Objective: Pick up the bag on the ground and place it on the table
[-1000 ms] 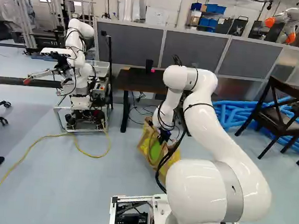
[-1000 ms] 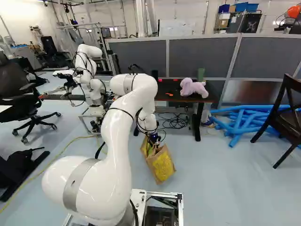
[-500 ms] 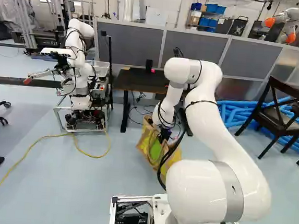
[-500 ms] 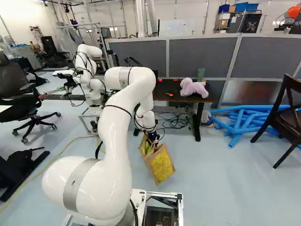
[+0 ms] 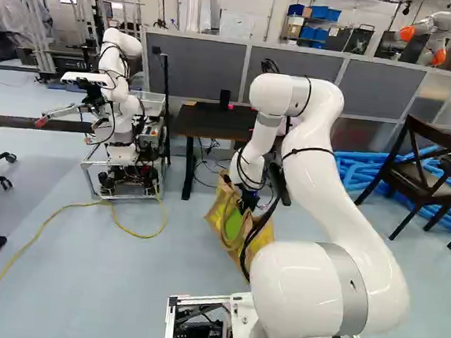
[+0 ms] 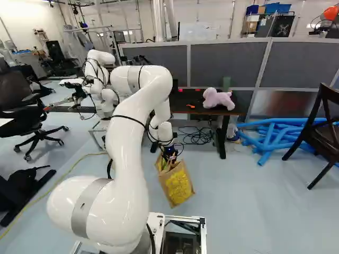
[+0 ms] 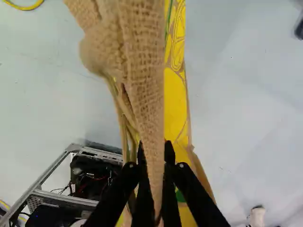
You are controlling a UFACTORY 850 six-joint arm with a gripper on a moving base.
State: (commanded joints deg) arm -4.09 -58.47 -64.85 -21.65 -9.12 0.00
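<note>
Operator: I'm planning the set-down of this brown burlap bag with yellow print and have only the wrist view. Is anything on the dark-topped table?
Observer: Yes, a pink plush animal sits on the table, toward its right end in the right base view.
Operator: And is the bag upright below the hand?
Observer: No, it is tilted, its bottom out to the right in the right base view.
Operator: Anything on the floor under the table?
Observer: Yes, a tangle of black cables.
</note>
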